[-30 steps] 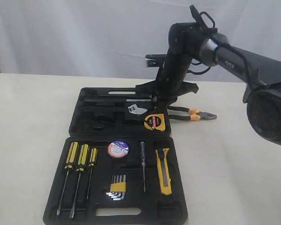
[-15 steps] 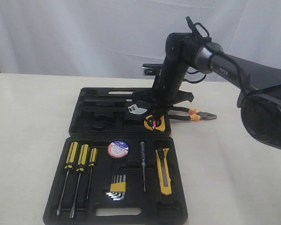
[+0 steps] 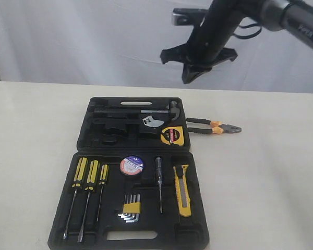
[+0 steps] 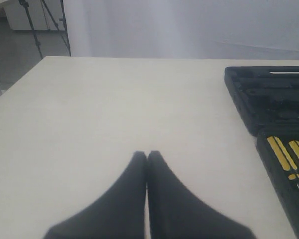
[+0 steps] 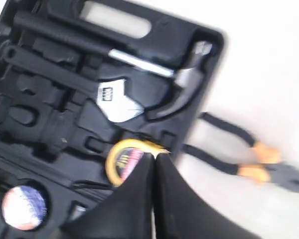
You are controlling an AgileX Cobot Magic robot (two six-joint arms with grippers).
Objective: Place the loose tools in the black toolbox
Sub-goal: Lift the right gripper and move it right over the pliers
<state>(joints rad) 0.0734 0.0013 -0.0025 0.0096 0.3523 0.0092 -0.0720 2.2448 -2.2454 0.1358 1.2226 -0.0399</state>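
The black toolbox (image 3: 86,130) lies open on the table, two halves flat. The yellow-and-black tape measure (image 3: 172,135) rests in the far half's right corner. In the near half sit the white-and-red tape roll (image 3: 131,165) and the yellow utility knife (image 3: 182,190). The orange-and-black pliers (image 3: 214,126) lie on the table just right of the far half. My right gripper (image 3: 190,78) hangs high above the box, shut and holding nothing; its wrist view looks down past its tips (image 5: 153,155) at the tape measure (image 5: 122,162) and pliers (image 5: 249,162). My left gripper (image 4: 147,155) is shut over bare table, left of the toolbox (image 4: 239,94).
Three yellow-and-black screwdrivers (image 3: 88,177), a hex key set (image 3: 130,207) and a slim tester (image 3: 159,182) fill the near half. A hammer (image 3: 169,108) and a wrench (image 3: 152,121) lie in the far half. A white curtain hangs behind the table.
My right arm has lifted from low over the tape measure to high above the box. The tape measure stays in the far half. The pliers have not moved.
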